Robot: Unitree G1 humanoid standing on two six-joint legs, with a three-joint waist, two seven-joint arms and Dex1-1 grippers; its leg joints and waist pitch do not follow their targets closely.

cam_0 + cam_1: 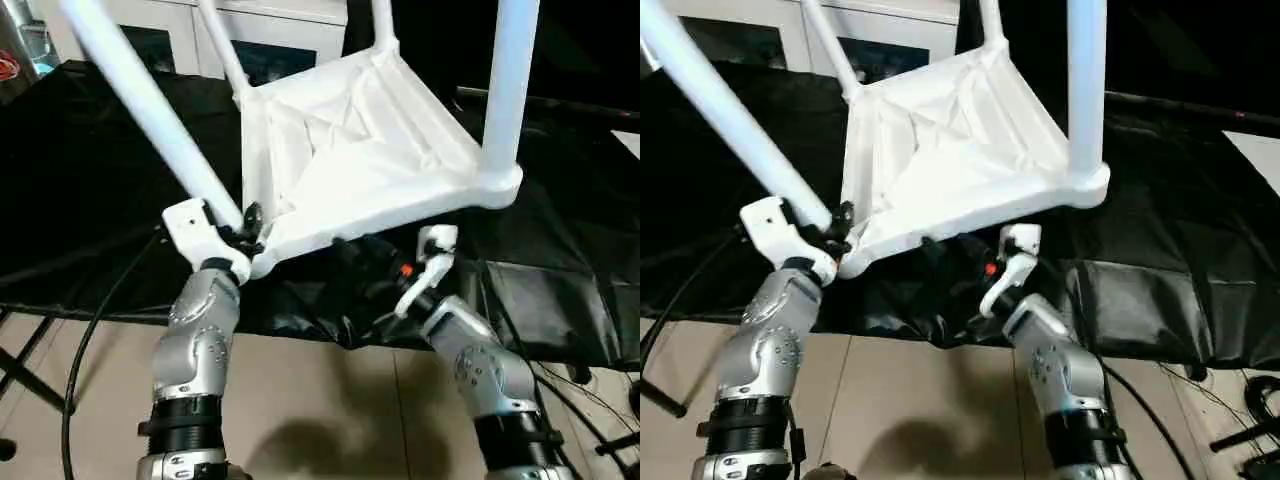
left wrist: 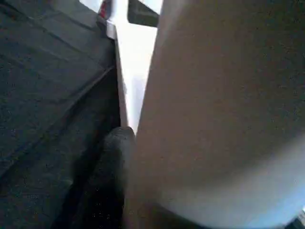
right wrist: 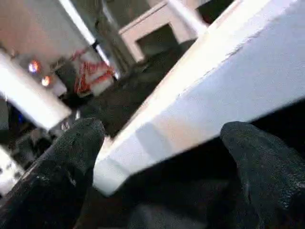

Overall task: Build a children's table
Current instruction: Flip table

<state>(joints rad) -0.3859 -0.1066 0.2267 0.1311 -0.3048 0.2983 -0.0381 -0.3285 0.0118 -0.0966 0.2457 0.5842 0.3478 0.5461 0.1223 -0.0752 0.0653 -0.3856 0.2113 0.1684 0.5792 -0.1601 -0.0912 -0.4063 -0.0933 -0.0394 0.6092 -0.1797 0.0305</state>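
The white children's table [image 1: 350,150] lies upside down and tilted on the black cloth, ribbed underside up. All four legs stand in their corner sockets, among them the near-left leg [image 1: 150,100] and the near-right leg [image 1: 510,80]. My left gripper [image 1: 245,228] is shut on the base of the near-left leg at its corner socket; in the left wrist view the leg [image 2: 214,109] looms beside one black finger [image 2: 114,157]. My right gripper [image 3: 162,138] is open below the top's near edge [image 3: 205,95], its fingers apart on either side.
A black cloth [image 1: 90,180] covers the work surface, its near edge hanging behind my forearms. A white cabinet with glass doors [image 1: 290,40] stands behind. Black cables [image 1: 90,340] trail over the floor at left, and more lie at right [image 1: 1250,420].
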